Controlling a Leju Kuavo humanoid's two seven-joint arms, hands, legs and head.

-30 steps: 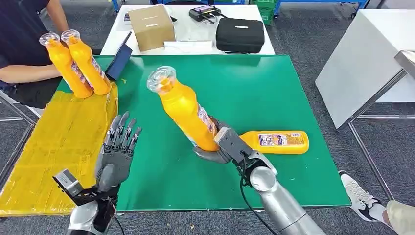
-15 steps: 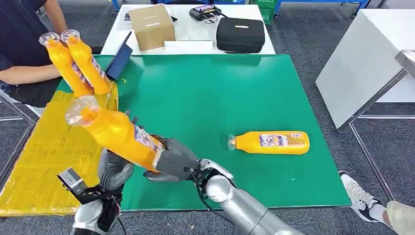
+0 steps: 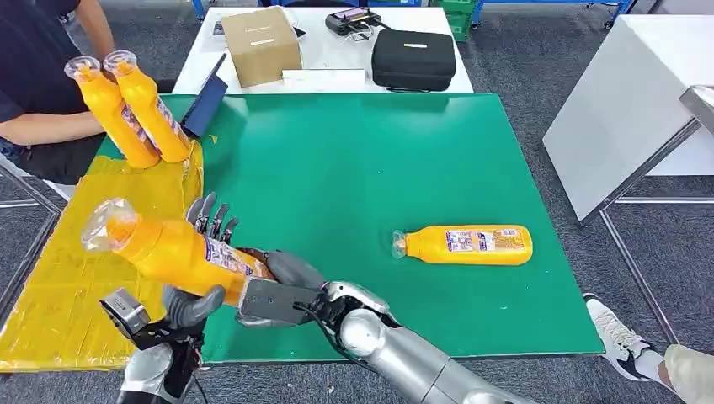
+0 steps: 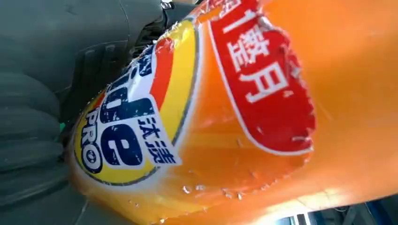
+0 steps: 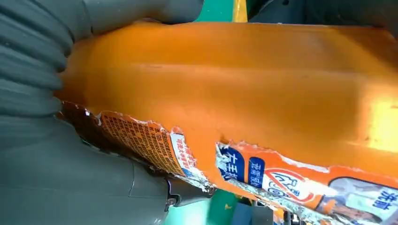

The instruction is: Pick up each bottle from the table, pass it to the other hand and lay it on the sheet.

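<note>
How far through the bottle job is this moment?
Done: nothing lies flat on the yellow sheet; two bottles at its far end stand upright. In hand: the right hand holds a bottle by its base against the left hand, whose fingers are raised behind it, mid-handover. Left: one bottle on the green mat.

The bottle (image 4: 263, 117) seen close in the left wrist view carries a red patch with white characters "1整月", and beside it a round yellow label with dark blue letters, of which "PRO" and "汰渍" can be read. In the right wrist view the same bottle's torn label (image 5: 263, 173) shows small print too fine to read.
</note>
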